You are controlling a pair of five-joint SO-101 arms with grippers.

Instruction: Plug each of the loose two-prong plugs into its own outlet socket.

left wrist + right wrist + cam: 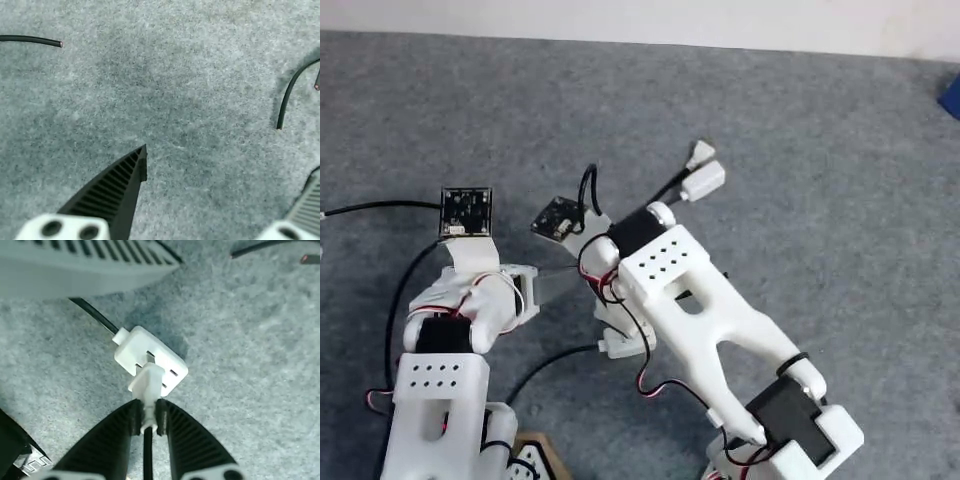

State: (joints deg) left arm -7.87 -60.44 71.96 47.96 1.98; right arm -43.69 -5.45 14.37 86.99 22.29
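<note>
Your left gripper is spread wide over grey carpet, holding nothing, with loose black cable ends off to either side. The right wrist view gives you the close-up: right gripper clamped on a white plug, its nose against the slotted face of a white socket block on the carpet. High view adds two more white connector pieces touching beyond the right arm, and open carpet further right.

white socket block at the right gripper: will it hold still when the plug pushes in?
Likely slides: the socket block looks small, light plastic, lying loose on the carpet. Its thin black cable probably won't anchor it. The right gripper holds only the plug.
</note>
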